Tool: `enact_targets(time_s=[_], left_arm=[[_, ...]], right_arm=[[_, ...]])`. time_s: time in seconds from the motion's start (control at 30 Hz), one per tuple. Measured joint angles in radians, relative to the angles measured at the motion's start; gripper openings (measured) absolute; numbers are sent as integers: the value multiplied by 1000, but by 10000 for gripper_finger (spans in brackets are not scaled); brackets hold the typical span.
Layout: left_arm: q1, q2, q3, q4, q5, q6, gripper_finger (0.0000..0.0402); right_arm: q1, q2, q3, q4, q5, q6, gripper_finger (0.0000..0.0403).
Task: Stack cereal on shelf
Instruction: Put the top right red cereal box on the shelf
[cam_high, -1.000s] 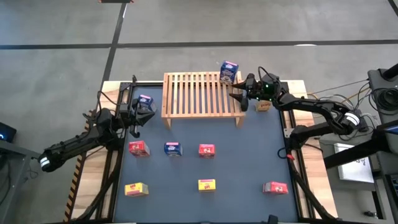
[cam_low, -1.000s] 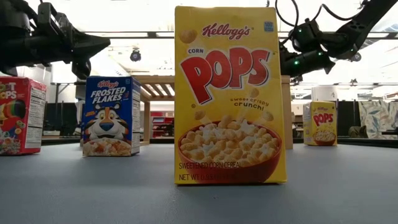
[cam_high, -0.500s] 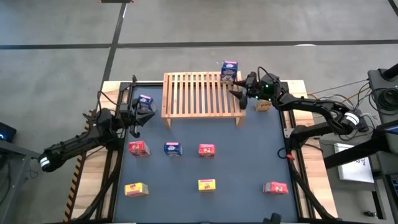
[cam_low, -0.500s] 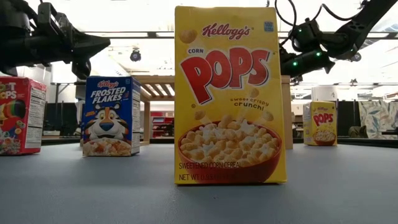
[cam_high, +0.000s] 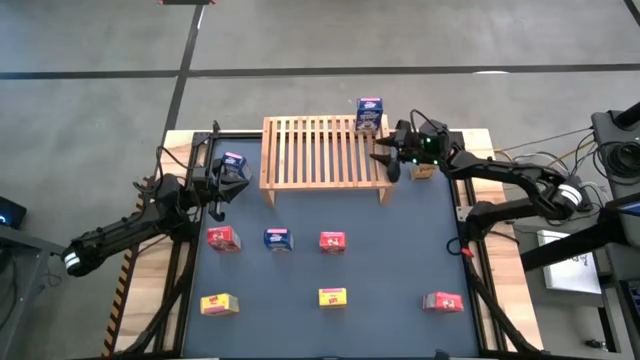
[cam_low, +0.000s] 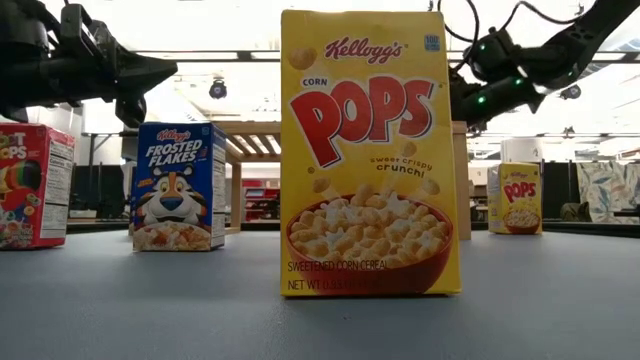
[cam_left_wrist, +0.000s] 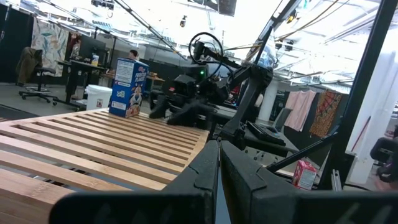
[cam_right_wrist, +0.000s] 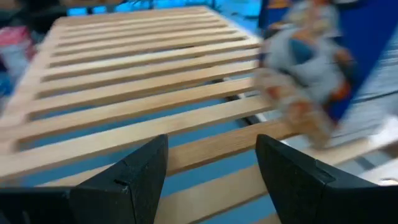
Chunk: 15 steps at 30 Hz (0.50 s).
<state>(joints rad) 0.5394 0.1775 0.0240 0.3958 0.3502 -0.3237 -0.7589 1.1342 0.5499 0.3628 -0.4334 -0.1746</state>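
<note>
The light wooden shelf (cam_high: 320, 150) stands at the table's far middle. One blue cereal box (cam_high: 369, 115) stands upright on its far right corner, and shows blurred in the right wrist view (cam_right_wrist: 311, 62). My right gripper (cam_high: 386, 160) hovers open over the shelf's right end, just on the near side of that box, fingers apart (cam_right_wrist: 211, 180). My left gripper (cam_high: 217, 188) is shut (cam_left_wrist: 217, 163) at the shelf's left side, beside another blue box (cam_high: 233, 162) standing on the mat. The other cereal boxes stand on the mat.
On the mat stand a red box (cam_high: 222, 238), a blue box (cam_high: 277, 239), a red box (cam_high: 332, 241), two yellow boxes (cam_high: 218, 304) (cam_high: 332, 296) and a red box (cam_high: 441, 301). One yellow box (cam_high: 423, 170) sits under the right arm. Most of the shelf's slats are bare.
My right gripper has barely moved beside the blue box on the shelf, staying open. The box stands where it was. The left arm has kept still.
</note>
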Motion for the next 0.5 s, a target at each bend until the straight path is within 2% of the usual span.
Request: enact_targets(time_s=[0.2, 0.5], left_arm=[[0, 0, 0, 0, 0, 0, 0], [0, 0, 0, 0, 0, 0, 0]], right_arm=[[41, -161, 0, -164, 93, -27, 233], [107, -393, -21, -270, 104, 25, 233]])
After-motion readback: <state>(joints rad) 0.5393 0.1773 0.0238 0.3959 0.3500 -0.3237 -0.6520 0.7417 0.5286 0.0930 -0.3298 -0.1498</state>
